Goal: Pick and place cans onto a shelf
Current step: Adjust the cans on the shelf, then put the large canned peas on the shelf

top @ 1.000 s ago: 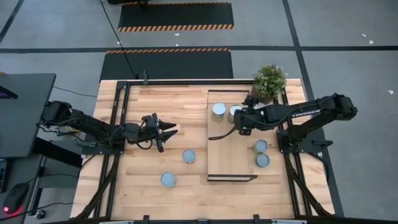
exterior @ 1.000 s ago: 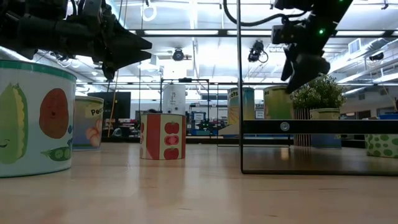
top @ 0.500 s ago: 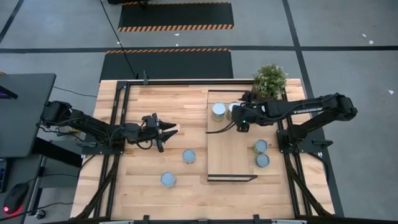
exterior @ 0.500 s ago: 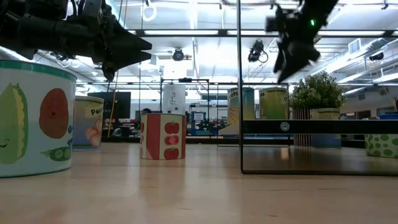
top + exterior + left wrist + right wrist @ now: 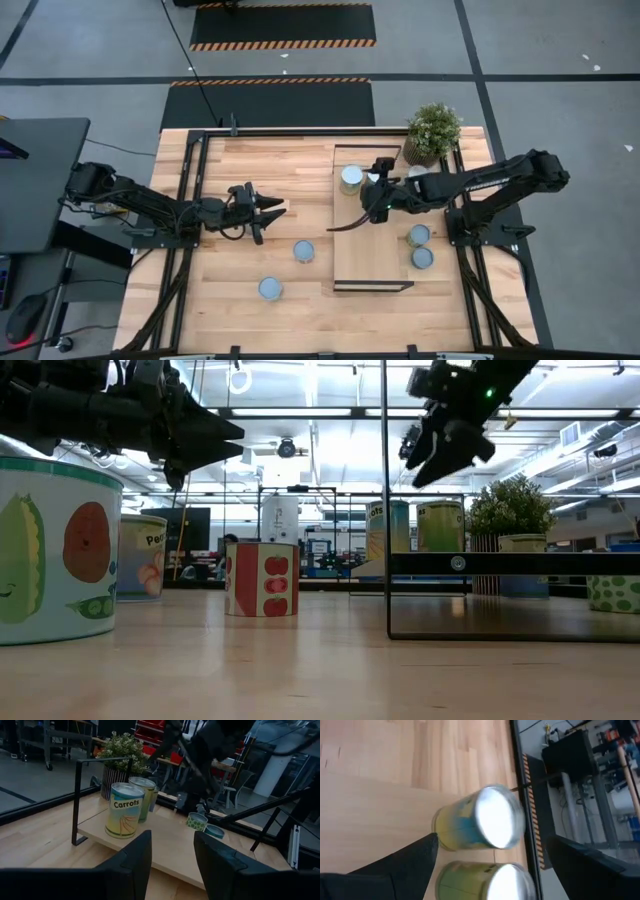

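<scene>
The right hand (image 5: 372, 207) is hovering wide open and empty over the long light-wood shelf (image 5: 368, 255) at centre right, its arm partly hiding one of two silver-topped cylindrical cans (image 5: 351, 179) standing there. The left hand (image 5: 272, 211), partly open and empty, is waiting at centre left.

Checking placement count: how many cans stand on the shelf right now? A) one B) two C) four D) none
B: in the high view two cans sit side by side at the far end of the shelf, with the right gripper open above the board and holding nothing.
</scene>
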`<state>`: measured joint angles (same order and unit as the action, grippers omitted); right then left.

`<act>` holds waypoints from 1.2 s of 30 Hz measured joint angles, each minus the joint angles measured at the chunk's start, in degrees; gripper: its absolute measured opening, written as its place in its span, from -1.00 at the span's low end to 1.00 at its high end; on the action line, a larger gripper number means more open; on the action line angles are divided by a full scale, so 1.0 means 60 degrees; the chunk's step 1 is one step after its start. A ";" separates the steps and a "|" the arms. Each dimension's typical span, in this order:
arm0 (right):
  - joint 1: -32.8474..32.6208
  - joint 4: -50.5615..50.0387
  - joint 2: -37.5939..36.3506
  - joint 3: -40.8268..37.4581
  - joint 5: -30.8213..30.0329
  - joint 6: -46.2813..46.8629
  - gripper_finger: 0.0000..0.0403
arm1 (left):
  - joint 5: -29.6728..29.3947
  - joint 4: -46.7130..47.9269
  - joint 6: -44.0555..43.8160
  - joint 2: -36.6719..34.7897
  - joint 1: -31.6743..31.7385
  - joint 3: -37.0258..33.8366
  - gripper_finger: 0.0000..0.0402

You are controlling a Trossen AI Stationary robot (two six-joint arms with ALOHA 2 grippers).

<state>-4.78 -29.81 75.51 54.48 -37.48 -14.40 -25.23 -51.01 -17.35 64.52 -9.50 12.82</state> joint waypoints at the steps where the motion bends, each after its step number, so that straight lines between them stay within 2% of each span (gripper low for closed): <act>1: -0.0004 0.0170 0.0148 -0.0073 -0.0014 -0.0200 0.86 | 0.0000 -0.0008 -0.0001 -0.0002 0.0000 0.0000 -0.24; 5: -0.0007 0.1028 0.0961 -0.0186 -0.0143 -0.1165 0.86 | 0.0000 -0.0005 0.0002 -0.0002 0.0000 0.0000 -0.24; 11: -0.0088 0.2019 0.2084 -0.0190 -0.2534 -0.2269 0.86 | 0.0000 0.0100 0.0005 -0.0002 0.0000 0.0000 -0.24; 29: 0.0329 0.2724 0.2403 -0.0190 -0.2414 -0.2637 0.86 | 0.0000 0.0125 -0.0002 -0.0002 0.0000 0.0000 -0.24; 33: -0.0045 0.2012 0.2293 0.0282 -0.2457 -0.2365 0.86 | 0.0000 0.0130 -0.0002 -0.0001 0.0000 0.0000 -0.24; 36: -0.0234 0.0663 0.2155 0.1027 -0.2123 -0.1579 0.86 | 0.0000 0.0151 -0.0003 -0.0002 0.0000 0.0000 -0.24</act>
<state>-6.18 -25.83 88.44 60.64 -50.22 -23.87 -25.23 -50.10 -17.37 64.51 -9.50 12.82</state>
